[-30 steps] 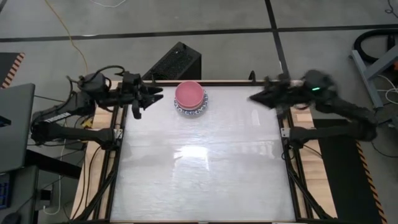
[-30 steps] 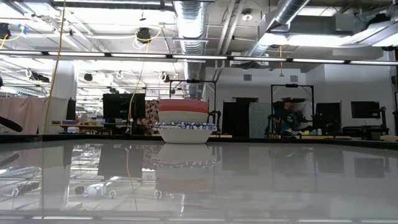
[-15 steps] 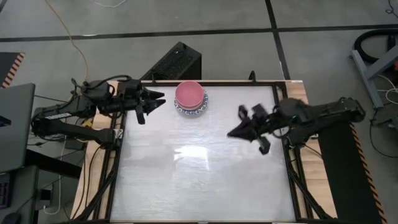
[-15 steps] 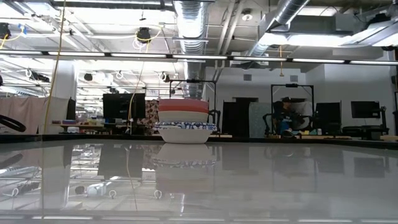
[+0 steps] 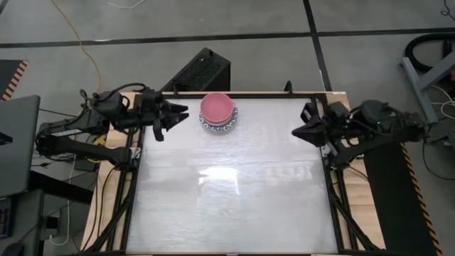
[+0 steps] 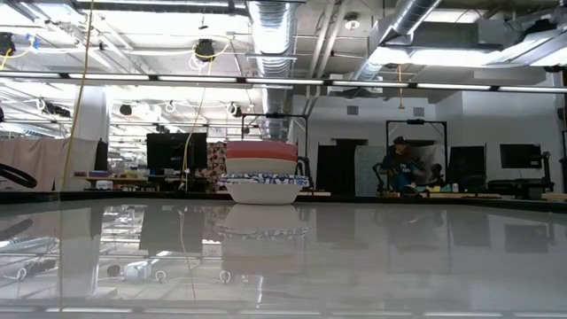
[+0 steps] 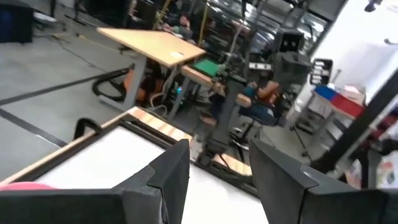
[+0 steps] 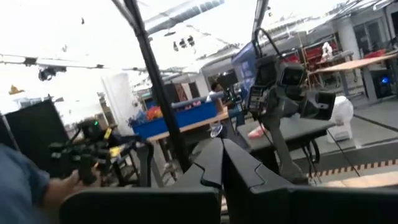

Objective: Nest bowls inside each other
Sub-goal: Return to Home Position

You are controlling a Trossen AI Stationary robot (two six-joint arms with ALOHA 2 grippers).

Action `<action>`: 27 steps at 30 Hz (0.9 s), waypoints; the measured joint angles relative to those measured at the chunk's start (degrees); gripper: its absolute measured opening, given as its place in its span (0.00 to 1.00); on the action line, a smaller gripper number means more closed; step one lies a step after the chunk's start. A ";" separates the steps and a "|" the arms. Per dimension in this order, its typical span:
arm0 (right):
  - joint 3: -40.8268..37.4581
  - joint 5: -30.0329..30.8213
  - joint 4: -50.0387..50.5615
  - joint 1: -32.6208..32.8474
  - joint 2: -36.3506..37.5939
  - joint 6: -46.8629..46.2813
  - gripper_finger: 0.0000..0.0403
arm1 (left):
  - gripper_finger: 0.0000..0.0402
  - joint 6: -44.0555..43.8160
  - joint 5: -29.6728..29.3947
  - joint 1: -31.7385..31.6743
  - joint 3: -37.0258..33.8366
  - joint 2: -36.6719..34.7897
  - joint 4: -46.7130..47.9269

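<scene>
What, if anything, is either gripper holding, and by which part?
Nothing. The left gripper, jaws open, sits beside the bowl stack; the right gripper, jaws shut, is empty too.

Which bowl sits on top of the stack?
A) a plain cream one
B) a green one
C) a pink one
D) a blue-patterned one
C: seen from above, the pink bowl is uppermost, and the blue-patterned bowl sits at the bottom of the stack.

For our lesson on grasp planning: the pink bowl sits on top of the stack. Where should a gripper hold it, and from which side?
Probably the pink bowl by its rim, from above: it sits upright, nested in the stack, so only the rim stands clear. One finger inside, one outside.
</scene>
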State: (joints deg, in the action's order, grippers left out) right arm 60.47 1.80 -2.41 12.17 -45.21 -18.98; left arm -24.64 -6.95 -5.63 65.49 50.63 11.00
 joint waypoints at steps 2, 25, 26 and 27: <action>0.00 -0.21 2.04 -0.32 0.67 0.00 0.06 | 0.39 0.09 0.48 0.00 0.00 0.00 1.38; -0.11 -7.93 14.76 0.38 18.33 7.85 0.06 | 0.39 7.25 -9.87 -0.04 0.03 -16.69 14.35; -0.11 -7.91 15.52 0.38 18.94 8.13 0.06 | 0.39 6.63 -10.05 -0.04 0.02 -16.87 15.89; -0.11 -7.93 16.20 0.38 19.47 8.36 0.06 | 0.39 6.20 -10.25 -0.04 0.02 -16.99 17.18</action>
State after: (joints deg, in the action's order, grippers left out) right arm 60.36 -6.13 13.78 12.56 -25.74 -10.62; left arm -18.44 -17.20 -5.67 65.52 33.64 28.18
